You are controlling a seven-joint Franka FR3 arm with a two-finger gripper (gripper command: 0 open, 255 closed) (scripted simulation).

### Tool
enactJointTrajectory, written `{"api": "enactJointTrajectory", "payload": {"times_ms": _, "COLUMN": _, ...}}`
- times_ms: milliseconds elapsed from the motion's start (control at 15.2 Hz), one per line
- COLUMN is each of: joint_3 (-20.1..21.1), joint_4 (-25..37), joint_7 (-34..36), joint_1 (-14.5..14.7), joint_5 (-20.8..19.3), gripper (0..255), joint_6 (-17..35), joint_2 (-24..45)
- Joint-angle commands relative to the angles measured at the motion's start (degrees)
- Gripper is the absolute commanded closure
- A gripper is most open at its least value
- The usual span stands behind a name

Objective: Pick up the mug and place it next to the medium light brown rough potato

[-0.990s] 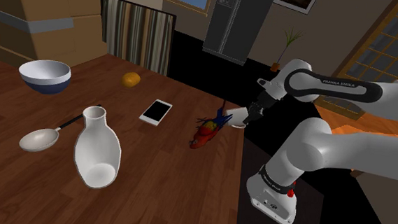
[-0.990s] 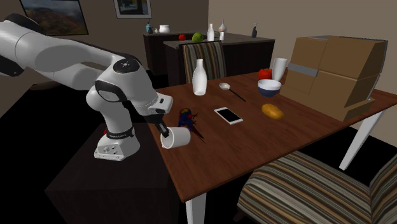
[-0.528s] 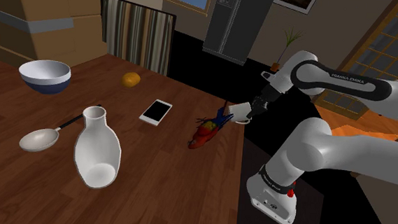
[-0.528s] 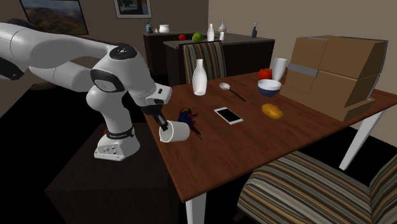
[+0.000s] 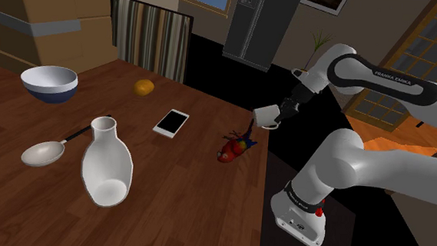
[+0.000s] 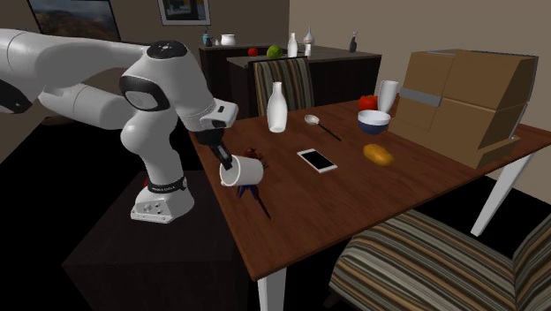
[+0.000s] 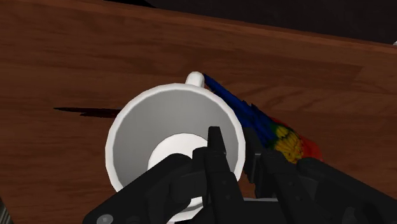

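Note:
A white mug hangs tilted above the near edge of the wooden table, its mouth facing the wrist camera. My black gripper is shut on the mug's rim, one finger inside and one outside. In the second exterior view the mug hangs under the gripper at the table's left edge. In the wrist view the gripper clasps the mug wall. The light brown potato lies far across the table, past the phone; in the second exterior view the potato lies close to the bowl.
A colourful parrot toy lies just under the mug. On the table are a white phone, a white vase, a spoon and a blue-and-white bowl. A cardboard box stands at the far end.
The gripper has risen with the mug in it, lifting it higher above the table edge. The parrot toy has shifted and turned on the table.

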Motion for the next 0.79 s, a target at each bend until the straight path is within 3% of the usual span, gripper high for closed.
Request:
{"api": "enactJointTrajectory", "payload": {"times_ms": 0, "joint_3": 1.1, "joint_4": 1.4, "joint_7": 0.4, "joint_1": 0.4, "joint_5": 0.9, "gripper": 255, "joint_6": -1.7, "joint_2": -0.4}}
{"api": "enactJointTrajectory", "payload": {"times_ms": 726, "joint_3": 6.1, "joint_4": 8.8, "joint_7": 2.6, "joint_1": 2.9, "joint_5": 5.3, "gripper": 255, "joint_6": -8.8, "joint_2": -0.9}}
